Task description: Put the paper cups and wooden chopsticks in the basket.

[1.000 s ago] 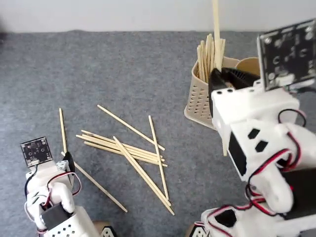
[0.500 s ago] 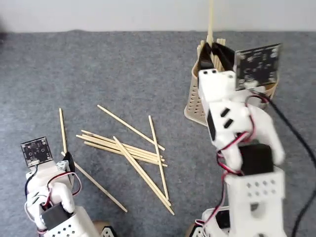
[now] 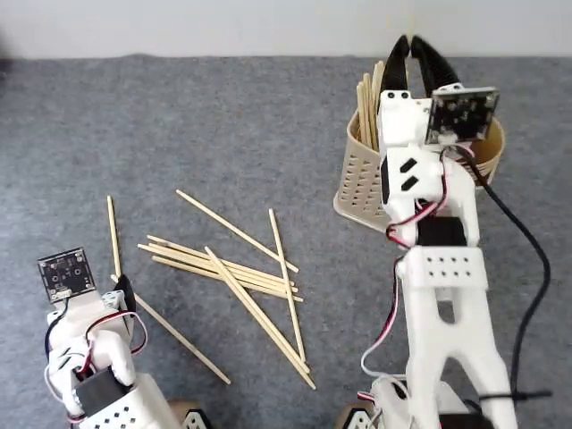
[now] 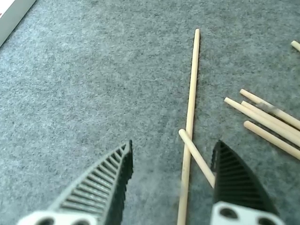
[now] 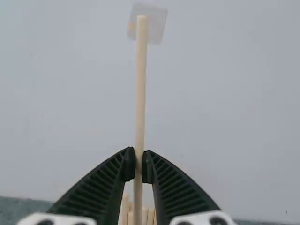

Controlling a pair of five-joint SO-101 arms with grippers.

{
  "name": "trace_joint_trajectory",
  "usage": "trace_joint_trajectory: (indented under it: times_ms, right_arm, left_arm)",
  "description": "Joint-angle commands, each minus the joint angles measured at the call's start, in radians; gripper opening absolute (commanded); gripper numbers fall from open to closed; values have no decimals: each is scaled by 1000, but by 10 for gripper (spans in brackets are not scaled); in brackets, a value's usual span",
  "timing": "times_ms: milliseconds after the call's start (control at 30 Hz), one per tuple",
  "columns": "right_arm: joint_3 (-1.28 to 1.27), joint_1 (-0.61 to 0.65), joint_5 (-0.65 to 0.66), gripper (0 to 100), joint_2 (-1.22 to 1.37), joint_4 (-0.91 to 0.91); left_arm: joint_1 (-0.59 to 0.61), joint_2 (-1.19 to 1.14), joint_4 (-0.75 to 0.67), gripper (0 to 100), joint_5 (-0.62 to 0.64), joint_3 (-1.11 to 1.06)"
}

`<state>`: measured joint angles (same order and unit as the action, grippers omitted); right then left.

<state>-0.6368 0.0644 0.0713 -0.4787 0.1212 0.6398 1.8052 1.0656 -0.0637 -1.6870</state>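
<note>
Several wooden chopsticks point(image 3: 234, 270) lie scattered on the grey carpet. The beige slotted basket point(image 3: 360, 183) at the back right holds upright chopsticks point(image 3: 368, 100) and a paper cup point(image 3: 488, 148). My right gripper point(image 3: 414, 46) is above the basket's far side, shut on one chopstick point(image 5: 139, 84) that stands upright between its fingers point(image 5: 137, 160). My left gripper point(image 3: 121, 290) sits low at the front left, open point(image 4: 171, 157). A single chopstick point(image 4: 190, 117) and the end of another point(image 4: 197, 157) lie on the carpet between its fingers.
A pale wall runs along the back edge of the carpet point(image 3: 223, 116). The right arm's white body point(image 3: 442, 295) stretches from the front edge up to the basket. Bare carpet spreads across the back left.
The right arm has swung away from the camera and stretched out over the basket, carrying the chopstick upright. The left arm has not moved.
</note>
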Motion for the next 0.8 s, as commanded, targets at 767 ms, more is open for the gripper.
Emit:
trace_joint_trajectory:
  times_ms: [767]
  right_arm:
    - [83, 607, -9, 219, -5, -1058]
  left_arm:
    - [2, 15, -14, 261, 3, 12]
